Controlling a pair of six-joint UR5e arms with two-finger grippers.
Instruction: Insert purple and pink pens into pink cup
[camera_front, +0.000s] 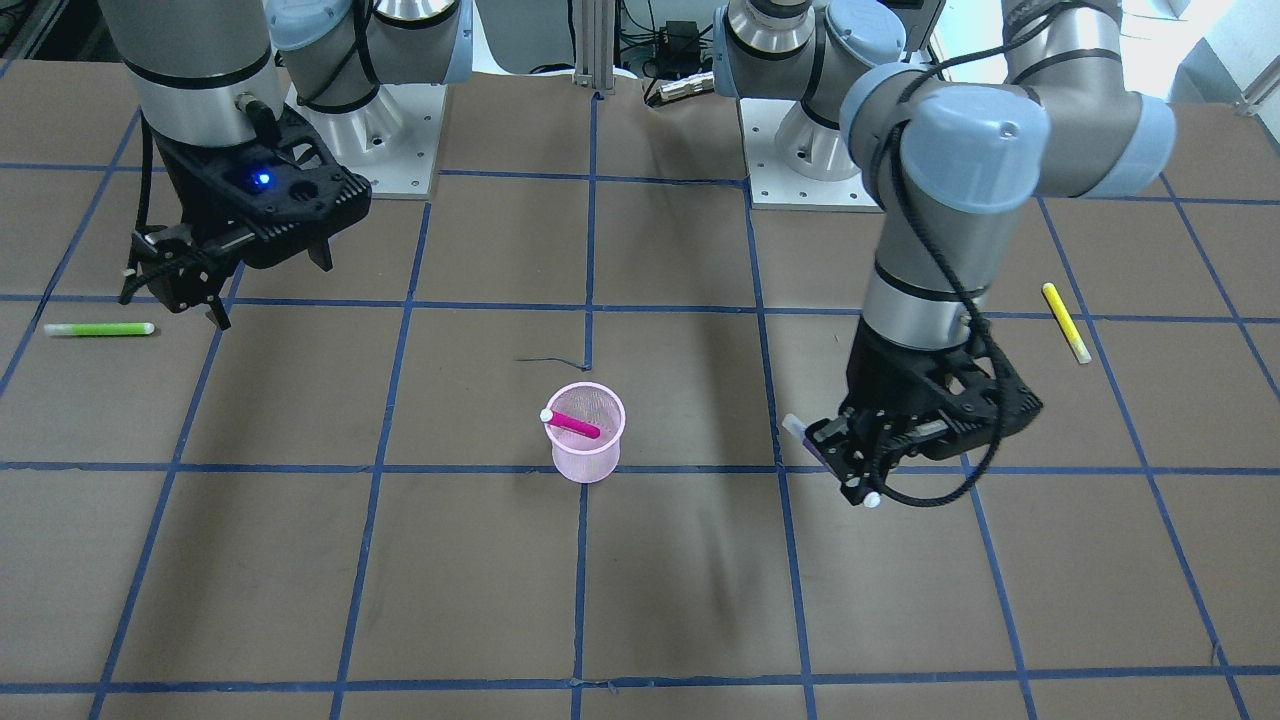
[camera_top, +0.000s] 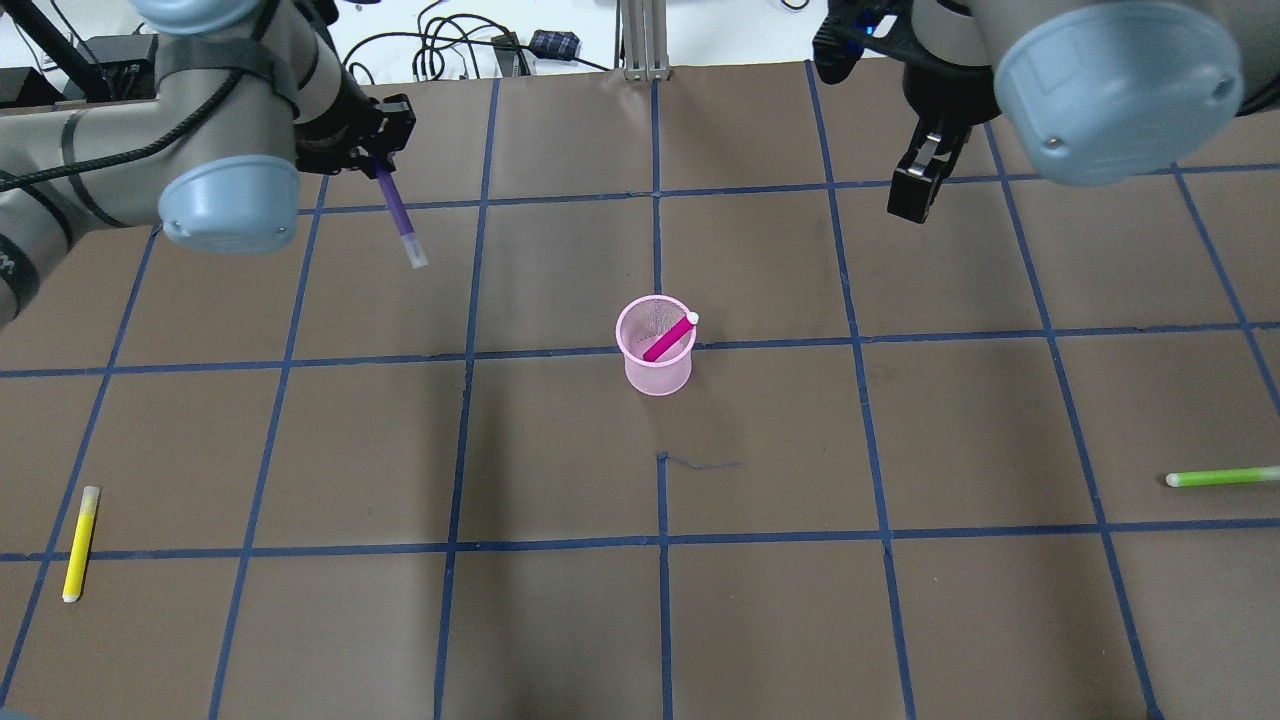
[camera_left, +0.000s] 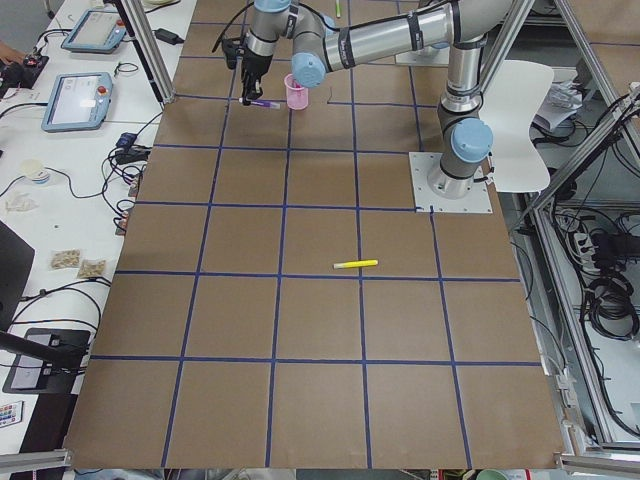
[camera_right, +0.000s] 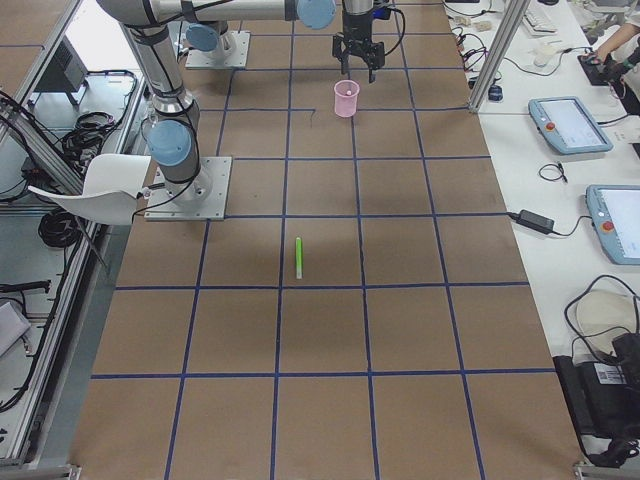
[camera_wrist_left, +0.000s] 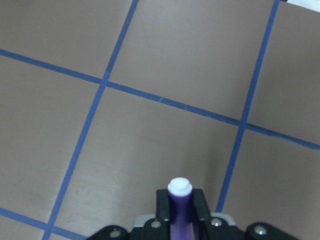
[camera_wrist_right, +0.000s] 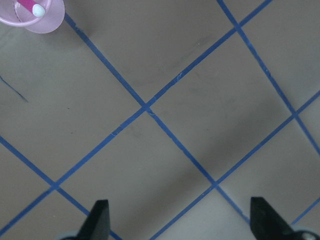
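Yellow pen (camera_top: 80, 543) lies at the overhead view's lower left. Upper left, the left gripper (camera_top: 385, 165) pinches the purple pen (camera_top: 398, 215), which slants toward the frame's bottom, pale tip lowest. At centre stands the pink cup (camera_top: 657, 378), the pink pen (camera_top: 668, 340) leaning inside it, white cap at the rim. Upper right, the right gripper (camera_wrist_right: 180, 222) has its fingers spread wide, nothing between them. Green pen (camera_top: 1220, 477) lies at the right edge

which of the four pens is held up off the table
The purple pen, clamped in the left pincer. The pink pen leans in the pink cup; the yellow pen and green pen lie flat on the table.
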